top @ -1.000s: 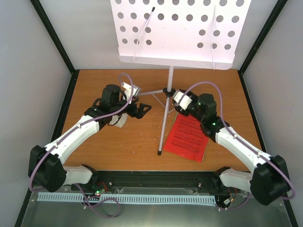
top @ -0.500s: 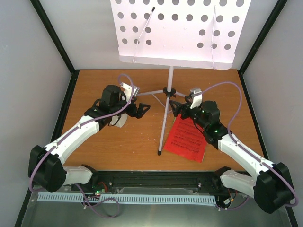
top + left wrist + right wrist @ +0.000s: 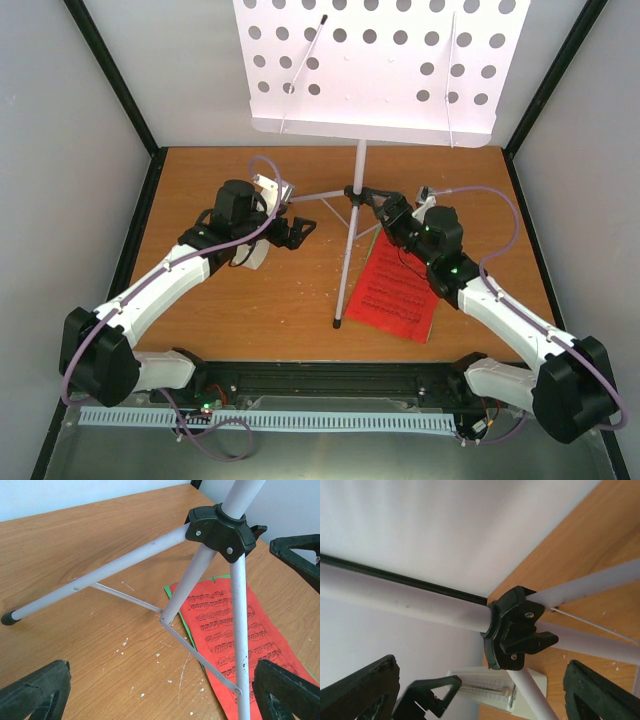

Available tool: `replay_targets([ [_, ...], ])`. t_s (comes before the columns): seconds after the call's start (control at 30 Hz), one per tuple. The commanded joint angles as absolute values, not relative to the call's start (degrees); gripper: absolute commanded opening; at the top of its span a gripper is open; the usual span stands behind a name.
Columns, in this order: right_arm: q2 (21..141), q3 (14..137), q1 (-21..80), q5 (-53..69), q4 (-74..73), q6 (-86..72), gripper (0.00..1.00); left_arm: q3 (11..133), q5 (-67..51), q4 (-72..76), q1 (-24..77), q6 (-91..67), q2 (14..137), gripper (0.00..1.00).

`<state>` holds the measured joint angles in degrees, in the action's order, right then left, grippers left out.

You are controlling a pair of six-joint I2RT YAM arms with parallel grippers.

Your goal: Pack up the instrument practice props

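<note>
Your right gripper [image 3: 385, 207] has its jaws wide apart just beside the black plastic hub [image 3: 512, 630] of the white perforated music stand on its thin silver tripod [image 3: 370, 115], which stands upright towards the back of the brown wooden table [image 3: 250, 300]. Centre the tube between the fingers and close squarely; the desk looks top-heavy and could tip. Your left gripper [image 3: 160, 690], jaws equally apart, faces the legs, so let it steady one. The red sheet-music page [image 3: 225, 630] lying flat beneath a leg shows printed staves only; no title or brand is legible.
</note>
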<state>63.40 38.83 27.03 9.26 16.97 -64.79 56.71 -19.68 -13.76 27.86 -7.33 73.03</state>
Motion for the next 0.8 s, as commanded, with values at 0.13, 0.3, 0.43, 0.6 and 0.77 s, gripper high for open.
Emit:
replay_targets([
  [0.13,68.0,43.0,26.8,8.6,13.2,-78.8,0.74,57.0,-19.3,-13.0,27.9,-6.3,73.1,0.99],
  [0.3,68.9,43.8,26.8,7.4,13.1,-79.7,0.61,57.0,-18.9,-13.1,27.9,-6.2,72.8,0.99],
  [0.43,69.5,44.2,26.7,7.5,12.9,-80.5,0.5,56.9,-19.0,-13.0,27.9,-6.2,72.8,0.99],
  [0.6,70.5,45.0,26.8,8.6,13.3,-81.7,0.48,56.9,-19.2,-13.1,27.8,-6.2,73.0,0.99],
  [0.77,71.0,45.6,26.8,8.2,12.8,-81.6,0.43,57.0,-19.3,-13.1,27.9,-6.2,73.3,0.99],
])
